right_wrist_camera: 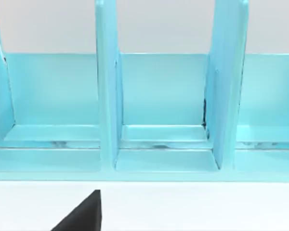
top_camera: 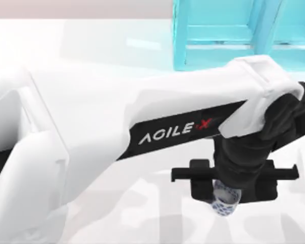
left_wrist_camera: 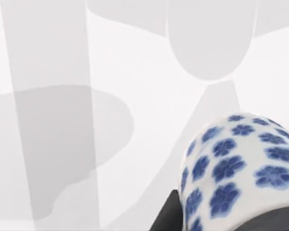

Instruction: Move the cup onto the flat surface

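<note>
The cup (top_camera: 225,203), white with blue flower speckles, pokes out from under my left gripper (top_camera: 224,194) at the right of the top view. The gripper is shut on it. My left arm reaches across from the left, and its white body hides much of the table. The cup (left_wrist_camera: 241,168) is close in the left wrist view, with a dark finger (left_wrist_camera: 166,219) against its side and the flat surface (left_wrist_camera: 135,96) beyond it. Soft grey shadows lie on the glossy white tabletop (top_camera: 142,213). I cannot tell whether the cup touches it. A black finger (right_wrist_camera: 82,214) of my right gripper faces the shelf.
A turquoise shelf unit (top_camera: 234,35) stands at the back right of the table. In the right wrist view its open compartments (right_wrist_camera: 164,110) are divided by upright panels, and a strip of white tabletop (right_wrist_camera: 197,207) lies in front of them.
</note>
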Available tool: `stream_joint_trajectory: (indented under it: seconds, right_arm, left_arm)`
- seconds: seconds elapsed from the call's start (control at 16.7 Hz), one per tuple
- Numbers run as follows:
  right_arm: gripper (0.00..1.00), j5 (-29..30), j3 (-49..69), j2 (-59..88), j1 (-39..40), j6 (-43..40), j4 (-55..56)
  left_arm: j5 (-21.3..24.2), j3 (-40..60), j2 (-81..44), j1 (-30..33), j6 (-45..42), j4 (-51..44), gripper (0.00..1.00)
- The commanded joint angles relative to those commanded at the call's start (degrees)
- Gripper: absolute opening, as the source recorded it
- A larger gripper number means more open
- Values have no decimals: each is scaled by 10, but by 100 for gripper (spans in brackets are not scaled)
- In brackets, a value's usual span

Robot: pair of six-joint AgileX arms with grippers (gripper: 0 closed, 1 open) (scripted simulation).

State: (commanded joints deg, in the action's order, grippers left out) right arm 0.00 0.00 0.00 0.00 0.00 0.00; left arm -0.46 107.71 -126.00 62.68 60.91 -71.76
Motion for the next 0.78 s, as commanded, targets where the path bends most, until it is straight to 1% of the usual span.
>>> stream_joint_trajectory:
  seconds: [0.12, 0.36, 0.78]
  right_arm:
    - [100, 0, 0, 0, 0, 0, 0]
    - [100, 0, 0, 0, 0, 0, 0]
    - [100, 0, 0, 0, 0, 0, 0]
  left_arm:
    - [0, -22, 0, -1, 0, 22, 0]
    - [0, -24, 0, -1, 0, 24, 0]
    - [0, -24, 0, -1, 0, 24, 53]
